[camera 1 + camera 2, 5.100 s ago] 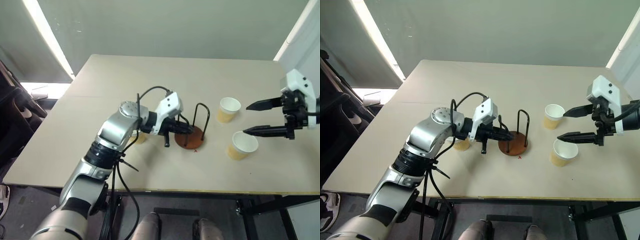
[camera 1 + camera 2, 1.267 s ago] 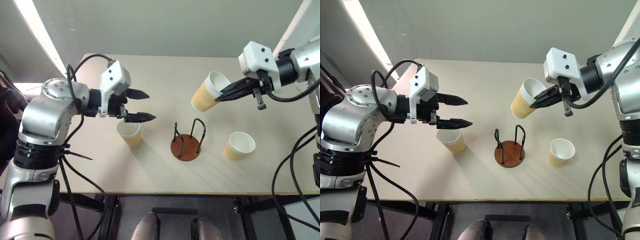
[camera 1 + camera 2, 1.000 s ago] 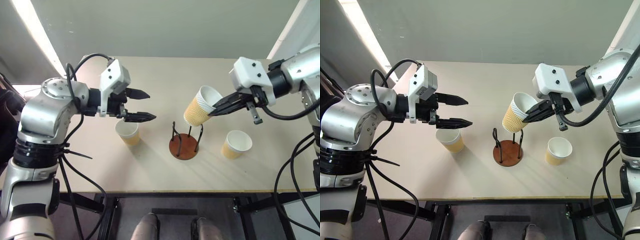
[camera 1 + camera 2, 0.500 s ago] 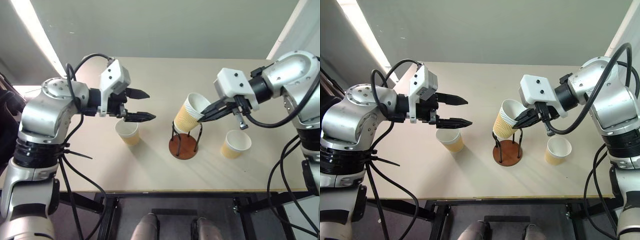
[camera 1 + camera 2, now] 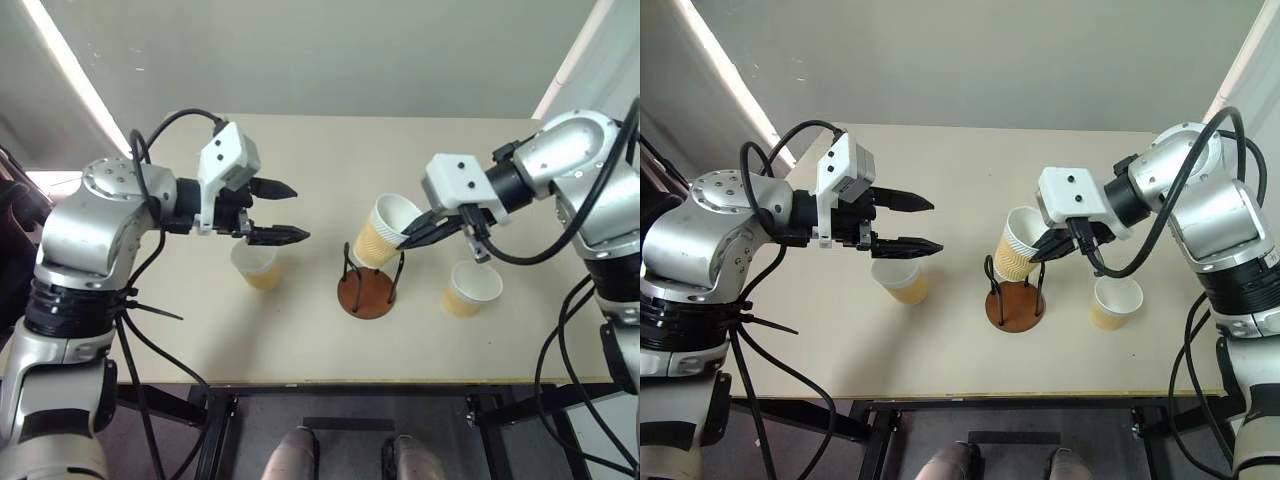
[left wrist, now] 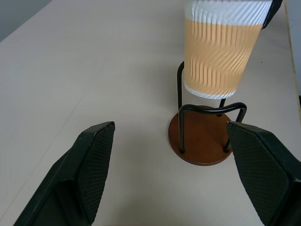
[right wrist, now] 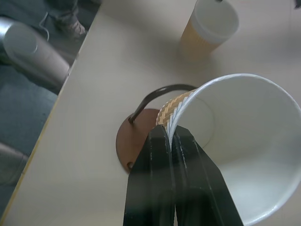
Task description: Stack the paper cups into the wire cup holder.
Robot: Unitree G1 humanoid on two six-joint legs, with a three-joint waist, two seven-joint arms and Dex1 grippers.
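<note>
Head view: right pincer point(image 5: 418, 232) pinches the rim of a tilted cup point(image 5: 382, 231), its bottom just above the wire holder point(image 5: 368, 288) on the tabletop point(image 5: 300, 330). Left pincer point(image 5: 290, 212) hangs wide, empty, a second cup point(image 5: 256, 265) right below it. Third cup point(image 5: 470, 288) sits under the right wrist.

Left wrist view: held cup point(image 6: 221, 47) hovers over the holder's loops point(image 6: 207, 113).

Right wrist view: fingers point(image 7: 162, 188) clamped on the cup wall.

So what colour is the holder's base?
Reddish-brown, a round disc base under black wire loops; clearest in the left wrist view.
</note>
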